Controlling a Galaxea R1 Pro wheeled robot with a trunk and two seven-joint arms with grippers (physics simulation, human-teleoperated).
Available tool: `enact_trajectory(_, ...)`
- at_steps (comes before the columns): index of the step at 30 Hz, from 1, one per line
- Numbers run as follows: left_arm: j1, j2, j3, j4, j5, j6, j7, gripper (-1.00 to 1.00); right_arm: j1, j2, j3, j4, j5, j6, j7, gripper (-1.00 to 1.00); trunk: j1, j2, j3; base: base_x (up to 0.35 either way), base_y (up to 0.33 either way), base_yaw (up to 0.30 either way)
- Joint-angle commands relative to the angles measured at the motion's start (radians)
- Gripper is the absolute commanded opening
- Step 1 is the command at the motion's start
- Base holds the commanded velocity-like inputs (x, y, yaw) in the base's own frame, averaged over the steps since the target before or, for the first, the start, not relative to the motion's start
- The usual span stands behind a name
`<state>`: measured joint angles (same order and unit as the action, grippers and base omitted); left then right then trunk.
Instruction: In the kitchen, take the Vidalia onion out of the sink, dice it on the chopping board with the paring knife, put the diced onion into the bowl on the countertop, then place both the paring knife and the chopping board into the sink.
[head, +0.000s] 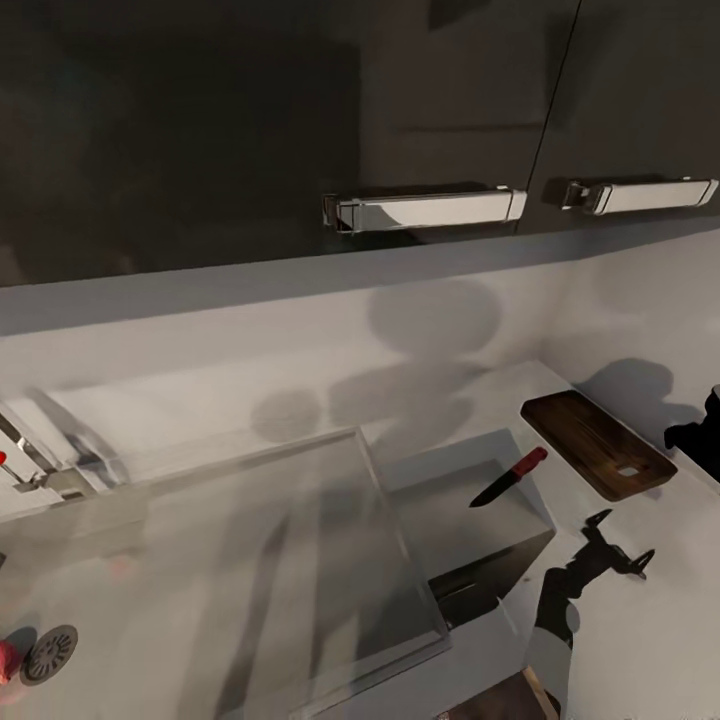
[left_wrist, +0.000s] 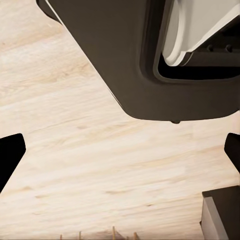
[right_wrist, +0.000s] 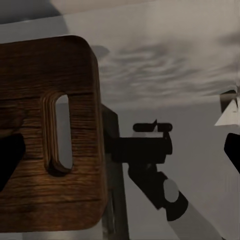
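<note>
Over the steel sink, the knife with a red handle and dark blade lies on the drainboard to the right, its tip pointing toward the near left. Just beyond it, on the pale worktop at the far right, rests the chopping board, slot end nearest the robot. The right gripper, seen from its wrist camera, hovers beside that slot end with its fingers spread and nothing between them. The left gripper hangs released over the wood floor, grasping nothing. With the knife apparently already in the sink area, the board looks to be the remaining item. To do this well, the right arm should close squarely across the board's short edge near the slot, lift it level, and carry it left without sweeping the knife along.
</note>
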<state>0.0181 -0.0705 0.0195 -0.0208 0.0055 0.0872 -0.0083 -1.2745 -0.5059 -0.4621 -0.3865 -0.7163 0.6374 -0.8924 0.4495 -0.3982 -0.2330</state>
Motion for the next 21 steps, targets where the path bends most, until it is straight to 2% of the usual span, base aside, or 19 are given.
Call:
enact_trajectory(1,0.0,0.0,0.002,-0.002,0.001,0.005,-0.001,1.0,-0.001,0.0,-0.001,-0.002,-0.006,0.004,-0.006,1.0,0.0,-0.002,-0.003,0.0,0.0,0.0)
enact_trajectory(21,0.0,0.0,0.002,-0.002,0.001,0.005,-0.001,1.0,0.0,0.001,0.003,-0.002,-0.006,0.004,-0.006,1.0,0.0,-0.002,-0.01,0.0,0.0,0.0)
